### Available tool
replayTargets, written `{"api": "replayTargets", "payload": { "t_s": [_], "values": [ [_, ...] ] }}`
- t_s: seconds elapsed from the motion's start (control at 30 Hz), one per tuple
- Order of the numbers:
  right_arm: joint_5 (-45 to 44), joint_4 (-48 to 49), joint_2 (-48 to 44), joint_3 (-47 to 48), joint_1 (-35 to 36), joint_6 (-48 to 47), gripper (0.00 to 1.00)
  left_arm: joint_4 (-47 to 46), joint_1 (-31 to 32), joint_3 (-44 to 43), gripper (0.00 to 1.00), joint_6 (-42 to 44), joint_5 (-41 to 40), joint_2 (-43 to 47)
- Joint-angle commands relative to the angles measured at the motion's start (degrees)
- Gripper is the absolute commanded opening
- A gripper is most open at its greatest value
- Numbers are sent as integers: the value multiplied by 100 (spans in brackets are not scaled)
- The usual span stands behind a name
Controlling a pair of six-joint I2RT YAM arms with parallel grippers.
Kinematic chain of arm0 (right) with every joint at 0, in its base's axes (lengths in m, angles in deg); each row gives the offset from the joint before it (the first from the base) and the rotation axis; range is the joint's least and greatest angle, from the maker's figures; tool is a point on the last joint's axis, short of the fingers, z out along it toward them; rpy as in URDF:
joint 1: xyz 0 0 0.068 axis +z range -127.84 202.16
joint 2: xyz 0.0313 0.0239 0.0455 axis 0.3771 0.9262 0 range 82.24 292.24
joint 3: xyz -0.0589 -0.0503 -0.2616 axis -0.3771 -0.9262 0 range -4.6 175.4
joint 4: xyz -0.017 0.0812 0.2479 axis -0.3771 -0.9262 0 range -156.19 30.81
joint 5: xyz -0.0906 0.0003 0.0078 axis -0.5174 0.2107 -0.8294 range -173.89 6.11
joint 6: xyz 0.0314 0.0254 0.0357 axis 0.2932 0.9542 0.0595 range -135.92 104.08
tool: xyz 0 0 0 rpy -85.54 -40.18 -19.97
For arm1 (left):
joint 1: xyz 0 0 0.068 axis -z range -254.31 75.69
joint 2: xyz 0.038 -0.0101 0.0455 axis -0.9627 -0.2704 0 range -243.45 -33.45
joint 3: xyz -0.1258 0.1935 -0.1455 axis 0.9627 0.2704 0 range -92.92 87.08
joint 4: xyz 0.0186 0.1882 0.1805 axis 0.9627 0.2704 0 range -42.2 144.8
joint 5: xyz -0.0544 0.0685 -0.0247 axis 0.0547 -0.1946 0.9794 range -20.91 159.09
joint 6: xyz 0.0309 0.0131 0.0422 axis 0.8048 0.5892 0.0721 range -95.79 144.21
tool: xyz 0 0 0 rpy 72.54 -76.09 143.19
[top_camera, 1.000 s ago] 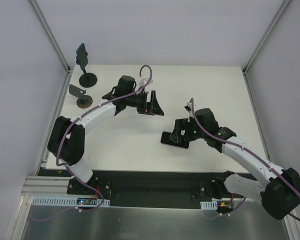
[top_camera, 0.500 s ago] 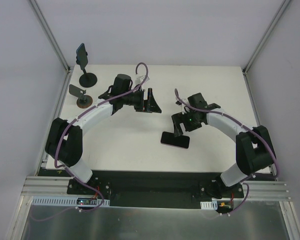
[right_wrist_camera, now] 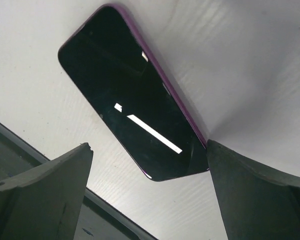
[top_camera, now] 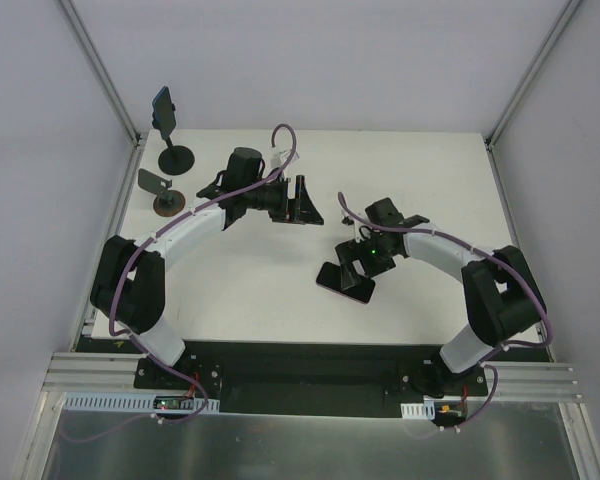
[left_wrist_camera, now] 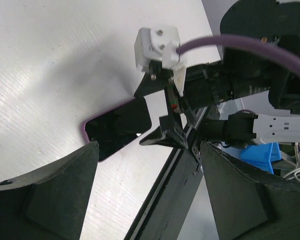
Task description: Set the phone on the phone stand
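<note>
- The right gripper [top_camera: 355, 262] hangs with its jaws spread wide and nothing between them. It is low over a second phone [right_wrist_camera: 135, 125], black with a reddish-pink rim, which lies flat on the white table [top_camera: 430, 170], well apart from the phone stand [top_camera: 176, 158] and to its near right.
- The left gripper [top_camera: 306, 203] is also open and empty. It is held in the air between the phone stand and the right gripper, with its fingers pointing away from the stand.
- The phone [top_camera: 162, 106], dark-screened with a bluish edge, sits upright at the head of the phone stand, clear of the table and of both arms (whether the clamp grips it is too small to tell).
- A brown-based stand [top_camera: 163, 200] with a bare grey plate sits just beside the phone stand, on its near side.
- By the look of it, the job is not done yet, though the phone is on its stand and neither gripper holds or touches it. The right gripper has come down with open jaws, and the rimmed phone under it is what this job is about.
</note>
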Motion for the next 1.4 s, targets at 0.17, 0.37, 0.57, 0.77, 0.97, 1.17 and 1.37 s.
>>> {"api": "replayTargets", "payload": {
  "t_s": [0.17, 0.37, 0.57, 0.77, 0.97, 1.17, 1.37],
  "values": [
    [-1047, -270, -118, -131, 1376, 947, 97, -238, -143, 11, 80, -52, 191, 167],
    [-2832, -86, 172, 150, 2186, 1290, 96, -308, -266, 89, 79, -201, 34, 622],
    [-3747, -33, 208, 230, 2476, 1625, 96, -151, -450, 231, 82, -1051, -469, 1353],
    [-3502, 116, 454, 248, 2590, 1625, 96, -80, -811, 467, 82, -740, -547, 1880],
    [-3158, 529, 551, 2, 2591, 1616, 96, 535, -961, 705, 82, 359, -855, 2030],
    [-3229, 600, 656, -86, 2591, 1773, 97, 895, -978, 863, 81, 845, -1119, 1969],
    [-3062, 679, 630, -87, 2529, 1704, 97, 904, -961, 863, 80, 810, -785, 1863]
  ]
}}
